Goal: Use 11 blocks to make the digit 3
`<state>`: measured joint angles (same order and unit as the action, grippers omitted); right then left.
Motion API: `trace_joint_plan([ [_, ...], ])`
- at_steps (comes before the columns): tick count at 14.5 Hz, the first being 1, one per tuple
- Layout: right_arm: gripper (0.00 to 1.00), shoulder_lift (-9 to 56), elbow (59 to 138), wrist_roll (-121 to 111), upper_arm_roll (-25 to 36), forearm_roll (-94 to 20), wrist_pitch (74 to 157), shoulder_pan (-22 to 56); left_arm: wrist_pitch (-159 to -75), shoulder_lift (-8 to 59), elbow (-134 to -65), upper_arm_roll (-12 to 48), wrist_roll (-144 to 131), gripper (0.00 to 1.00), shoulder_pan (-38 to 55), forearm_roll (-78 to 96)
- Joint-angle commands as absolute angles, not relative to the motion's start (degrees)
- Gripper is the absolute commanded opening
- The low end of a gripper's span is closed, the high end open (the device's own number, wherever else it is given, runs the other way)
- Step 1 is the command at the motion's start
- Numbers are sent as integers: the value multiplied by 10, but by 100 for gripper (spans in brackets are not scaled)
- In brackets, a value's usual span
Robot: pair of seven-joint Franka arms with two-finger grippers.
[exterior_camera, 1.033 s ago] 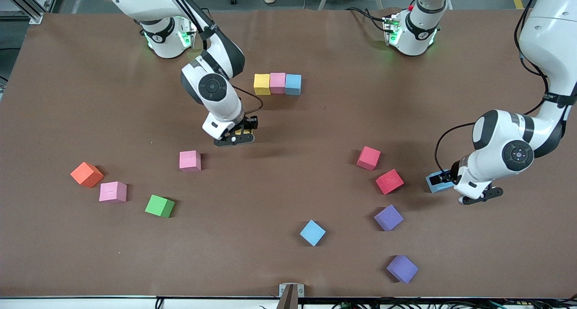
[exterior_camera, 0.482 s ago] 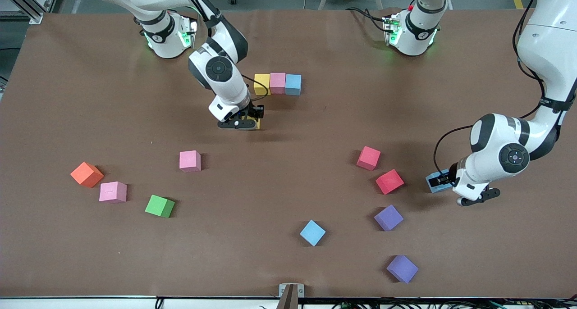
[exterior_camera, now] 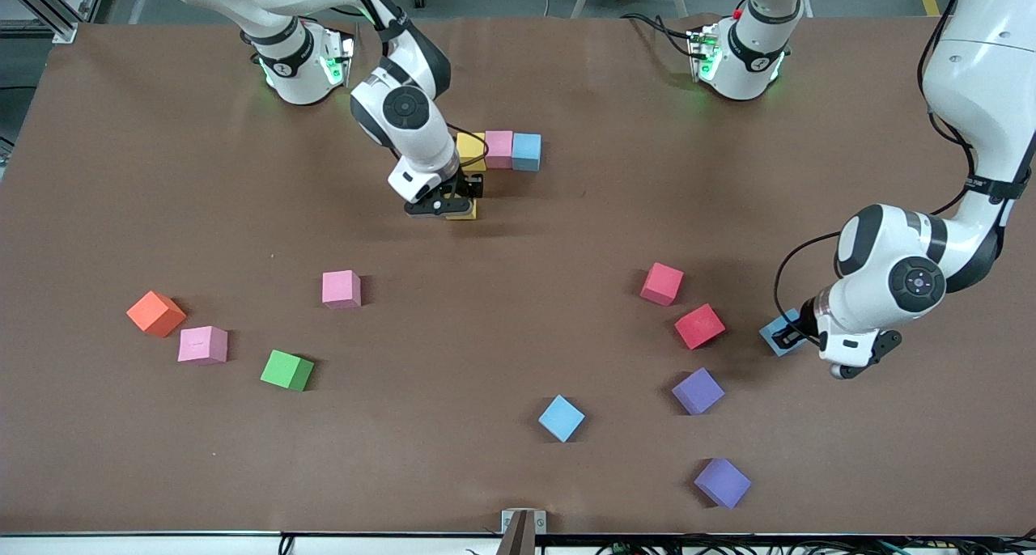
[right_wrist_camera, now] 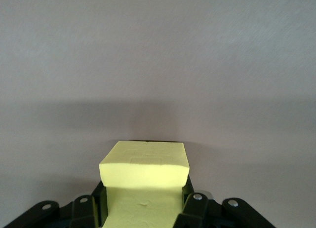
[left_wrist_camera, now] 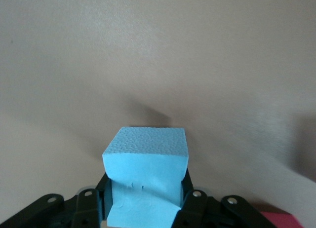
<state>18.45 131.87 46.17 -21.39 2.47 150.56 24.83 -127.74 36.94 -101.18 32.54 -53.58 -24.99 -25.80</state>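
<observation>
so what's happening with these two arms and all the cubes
Two arms are building a figure from foam blocks. A row of three, yellow, pink and light blue, lies near the bases. The right gripper is shut on a yellow block just beside that row's yellow end, on the side nearer the front camera. The left gripper is shut on a light blue block at its end of the table. Other cubes lie scattered, among them an orange cube.

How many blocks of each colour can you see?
yellow: 2
pink: 3
light blue: 3
red: 2
purple: 2
green: 1
orange: 1
Total: 14
</observation>
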Motion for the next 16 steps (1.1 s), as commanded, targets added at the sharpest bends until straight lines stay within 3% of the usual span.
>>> trace_joint_plan([
  [1, 43, 162, 1341, 477, -215, 14, 1509, 268, -1219, 333, -999, 331, -611, 17, -222, -262],
  [6, 43, 164, 1352, 481, -215, 14, 1509, 278, -1166, 326, -934, 388, -670, 17, -217, -262],
  [11, 43, 168, 1353, 482, -215, 14, 1516, 278, -1159, 316, -916, 393, -689, 17, -209, -261],
  [13, 43, 169, 1354, 482, -215, 14, 1518, 278, -1151, 298, -918, 365, -688, 17, -180, -246],
  [16, 43, 168, 1354, 484, -215, 14, 1522, 285, -1147, 266, -924, 271, -680, 17, -97, -199],
])
